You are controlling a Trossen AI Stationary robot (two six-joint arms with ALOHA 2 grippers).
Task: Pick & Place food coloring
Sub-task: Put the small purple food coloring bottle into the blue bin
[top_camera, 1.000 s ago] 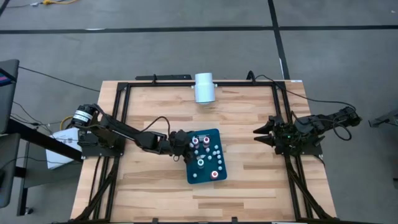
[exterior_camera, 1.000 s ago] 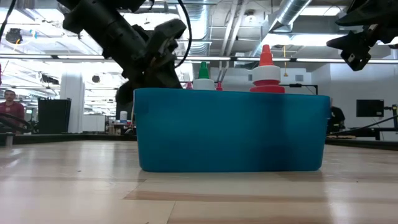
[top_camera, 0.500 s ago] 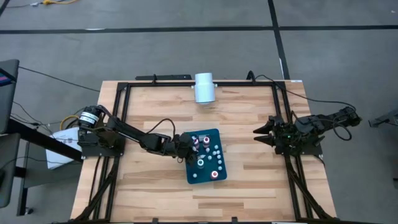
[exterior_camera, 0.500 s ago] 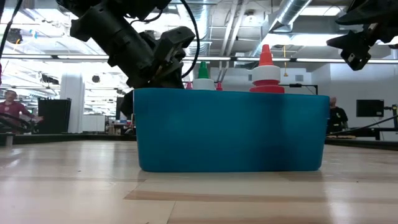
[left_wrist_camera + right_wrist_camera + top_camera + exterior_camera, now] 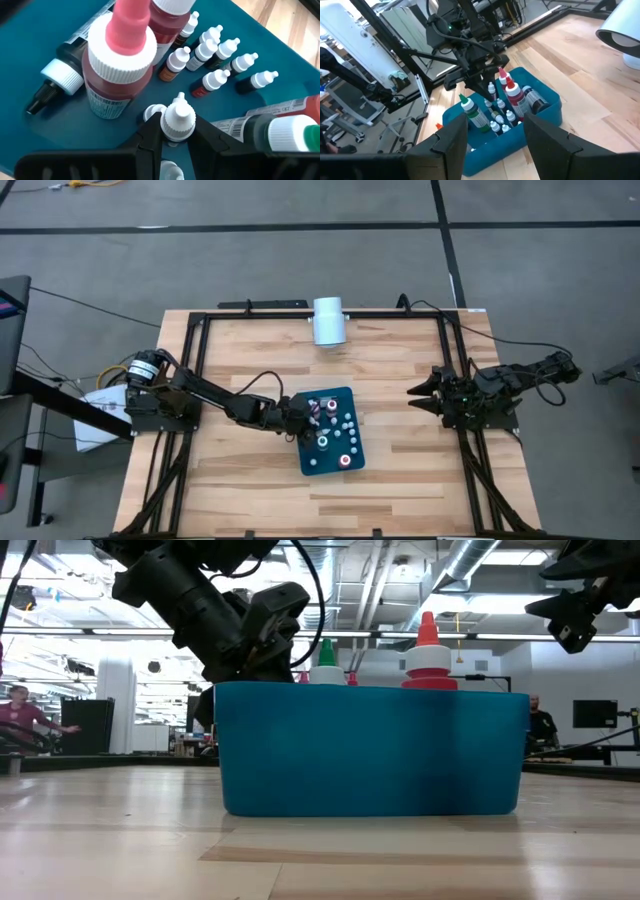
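Observation:
The food coloring is a set of bottles standing and lying in a teal tray (image 5: 312, 464) at mid table. There is a large red bottle with a pink tip (image 5: 120, 65), a green-topped one (image 5: 327, 662), a red-topped one (image 5: 428, 650) and several tiny white-capped bottles (image 5: 220, 65). My left gripper (image 5: 178, 126) reaches into the tray's left part (image 5: 306, 412) and is shut on one tiny white-capped bottle (image 5: 178, 112). In the low view the tray wall (image 5: 370, 750) hides its fingertips. My right gripper (image 5: 415, 392) waits open at the table's right side, holding nothing. My left gripper pinches the tiny bottle's white cap (image 5: 179, 124) between its two fingers, one on each side. The fingers slant down into the tray from the table's left. The cap's tip points up past the fingers. The fingers hide the bottle's body, so whether it stands on the tray floor cannot be told.
A large white cylinder (image 5: 328, 320) lies at the table's far edge. A black frame (image 5: 200, 340) runs around the wooden top. The other bottles crowd close around the held one. Bare wood lies near and left of the tray.
My left gripper has sunk a little deeper into the tray and tipped more steeply downward, then stayed still. Its fingers have stayed shut. The bottles and the tray have kept their places.

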